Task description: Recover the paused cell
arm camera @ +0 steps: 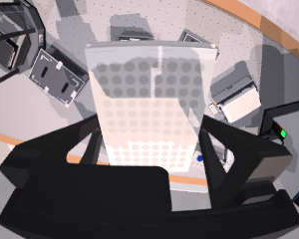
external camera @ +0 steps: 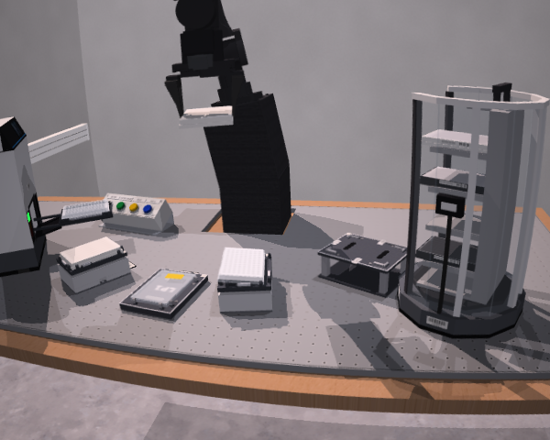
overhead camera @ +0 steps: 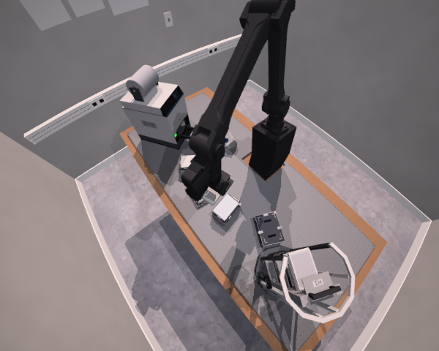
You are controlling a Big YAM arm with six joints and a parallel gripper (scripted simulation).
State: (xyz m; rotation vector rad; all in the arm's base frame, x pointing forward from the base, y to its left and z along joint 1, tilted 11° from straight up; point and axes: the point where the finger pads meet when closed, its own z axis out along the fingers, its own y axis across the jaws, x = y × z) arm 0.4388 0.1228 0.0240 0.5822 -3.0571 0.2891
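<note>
My gripper [external camera: 203,109] is high above the deck, in front of the arm's base, and is shut on a white well plate held flat by its long edges. In the wrist view the plate [arm camera: 149,103] fills the space between the fingers. The lid park LP1 [external camera: 164,291], a dark tray with a yellow mark, lies on the deck below and a little to the left. The sealer SEAL [external camera: 3,199] has a well plate [external camera: 84,209] on its extended tray. In the top view the arm hides the gripper and the plate.
Two shakers stand either side of LP1, each with a white plate: the left [external camera: 93,262] and the right [external camera: 244,279]. The dark nest N6 [external camera: 363,258] is before the plate hotel H1 [external camera: 469,213]. PANEL [external camera: 137,213] is behind the sealer's tray.
</note>
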